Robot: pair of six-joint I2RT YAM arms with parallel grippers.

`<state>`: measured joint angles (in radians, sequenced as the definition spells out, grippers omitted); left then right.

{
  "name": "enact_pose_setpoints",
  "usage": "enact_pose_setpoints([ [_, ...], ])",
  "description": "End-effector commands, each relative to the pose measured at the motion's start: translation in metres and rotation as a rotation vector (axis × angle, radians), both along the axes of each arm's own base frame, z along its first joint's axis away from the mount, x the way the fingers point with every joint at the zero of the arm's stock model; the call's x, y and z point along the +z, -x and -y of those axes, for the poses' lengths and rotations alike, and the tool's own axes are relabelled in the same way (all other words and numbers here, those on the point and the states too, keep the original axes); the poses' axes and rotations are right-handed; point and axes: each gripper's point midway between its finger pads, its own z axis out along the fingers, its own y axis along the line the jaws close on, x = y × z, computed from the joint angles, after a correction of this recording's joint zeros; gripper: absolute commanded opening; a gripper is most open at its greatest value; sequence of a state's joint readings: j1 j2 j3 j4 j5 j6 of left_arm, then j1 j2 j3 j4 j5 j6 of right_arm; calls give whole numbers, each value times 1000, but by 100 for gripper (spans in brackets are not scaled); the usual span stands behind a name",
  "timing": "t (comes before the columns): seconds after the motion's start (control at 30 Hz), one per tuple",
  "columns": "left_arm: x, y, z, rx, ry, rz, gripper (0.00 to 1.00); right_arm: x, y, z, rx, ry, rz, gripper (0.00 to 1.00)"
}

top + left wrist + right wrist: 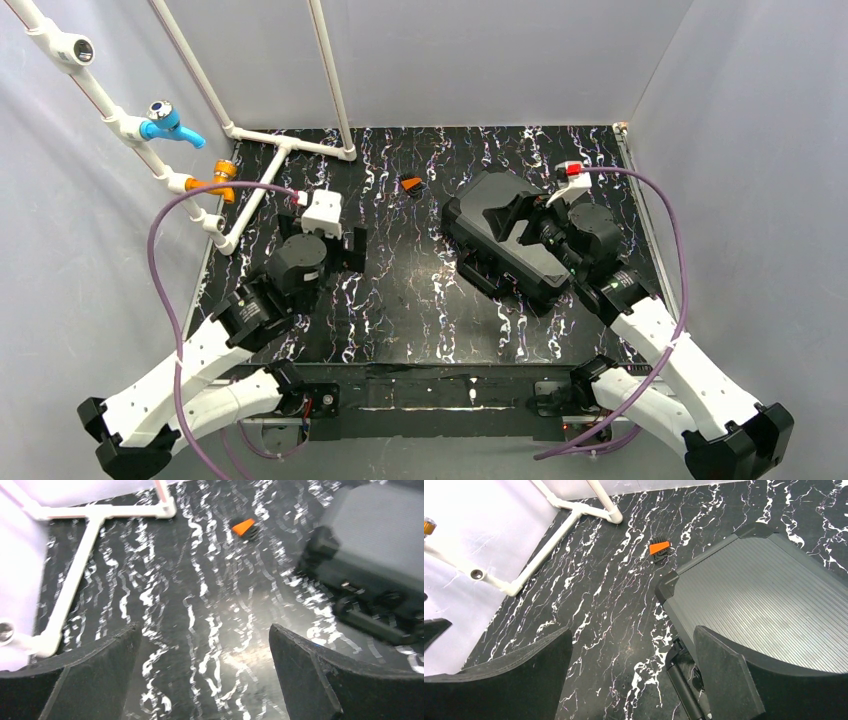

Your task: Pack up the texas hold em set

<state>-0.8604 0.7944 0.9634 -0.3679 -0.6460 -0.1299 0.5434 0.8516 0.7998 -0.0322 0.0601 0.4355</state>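
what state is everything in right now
briefcase: lid shut, flat on the table
left gripper: open, empty, above bare table
right gripper: open, empty, over the briefcase's edge
orange piece: loose on table, apart from briefcase
blue tap: open or shut, cannot tell
orange tap: same, cannot tell

Top view: bright, even diffuse light, soft shadows, sharp. Left wrist: motion blur throughout, glare patch on table (240,655). Right wrist: sharp, white wall (484,525) overexposed.

Marbled black table (420,290) carries closed briefcase (478,228), orange piece (411,184), white pipes (258,192).
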Motion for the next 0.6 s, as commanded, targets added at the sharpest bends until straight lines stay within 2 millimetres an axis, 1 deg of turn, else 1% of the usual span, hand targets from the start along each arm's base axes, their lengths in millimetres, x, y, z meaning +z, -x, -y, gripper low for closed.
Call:
enact_pose_setpoints([
  [0.0, -19, 3, -44, 129, -174, 41, 98, 30, -2, 4, -32, -62, 75, 98],
  [0.07, -28, 4, -49, 134, -190, 54, 98, 30, -3, 4, -34, -63, 71, 98],
  [0.17, -37, 5, -47, 121, -174, 58, 98, 27, -5, 4, -44, -66, 59, 98],
  [0.4, -41, 6, -51, 133, -202, 49, 98, 24, -13, 0, -51, -72, 52, 98],
  [0.53, -44, 6, -51, 127, -213, 42, 98, 27, -16, -2, -52, -78, 65, 98],
  [0.57, -44, 6, -51, 128, -216, 41, 98, 30, -18, 2, -76, -88, 81, 98],
])
